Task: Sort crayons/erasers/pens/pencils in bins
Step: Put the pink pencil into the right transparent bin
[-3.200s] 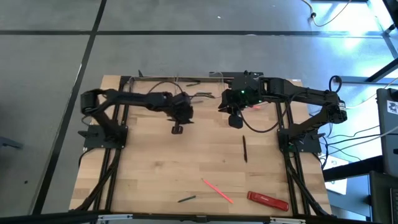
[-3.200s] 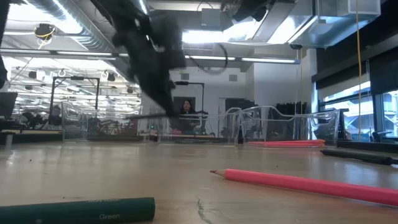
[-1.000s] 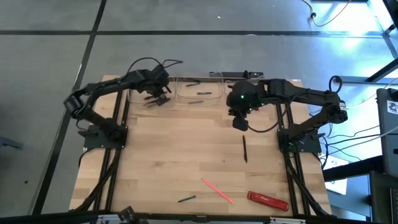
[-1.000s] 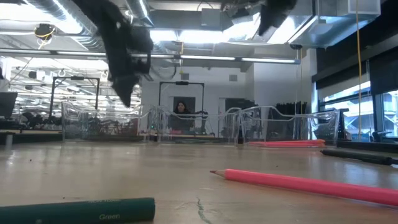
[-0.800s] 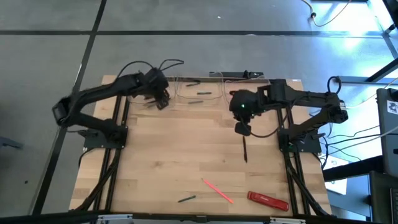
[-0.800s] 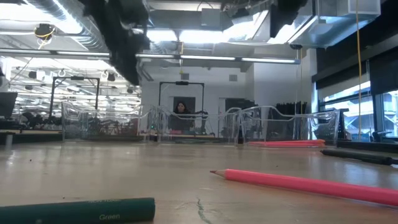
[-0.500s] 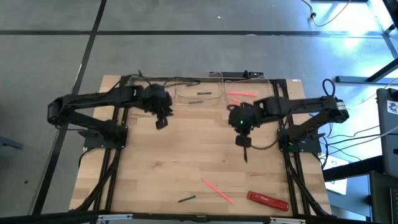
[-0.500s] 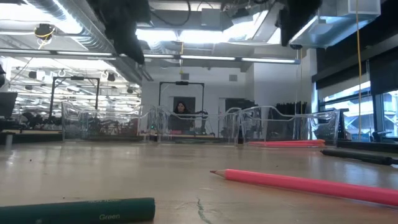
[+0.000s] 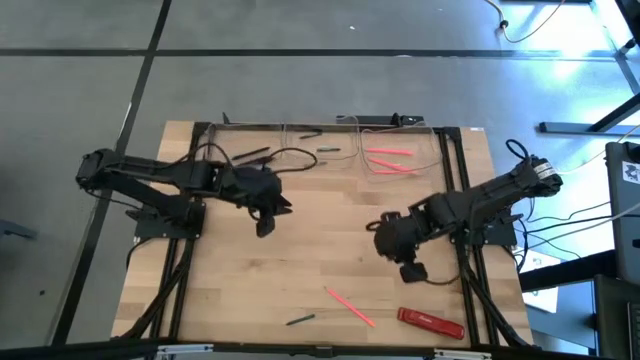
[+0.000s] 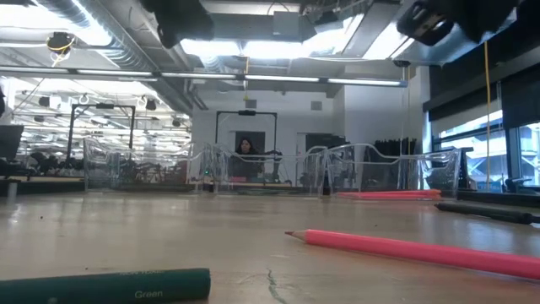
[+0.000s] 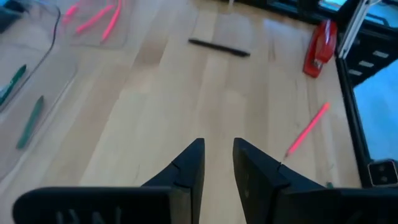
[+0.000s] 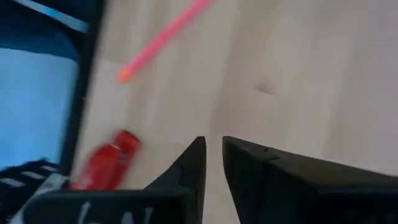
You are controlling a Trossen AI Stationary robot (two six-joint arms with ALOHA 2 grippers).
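The right gripper (image 9: 411,270) hangs above the table's near right part, fingers (image 12: 186,168) a narrow gap apart, holding nothing. The loose pink pencil (image 9: 349,306) lies nearer and to the left on the wood, slanting diagonally toward the near edge, beside the red bar (image 9: 431,322). The left gripper (image 9: 265,228), also narrow and empty, hangs farther away.
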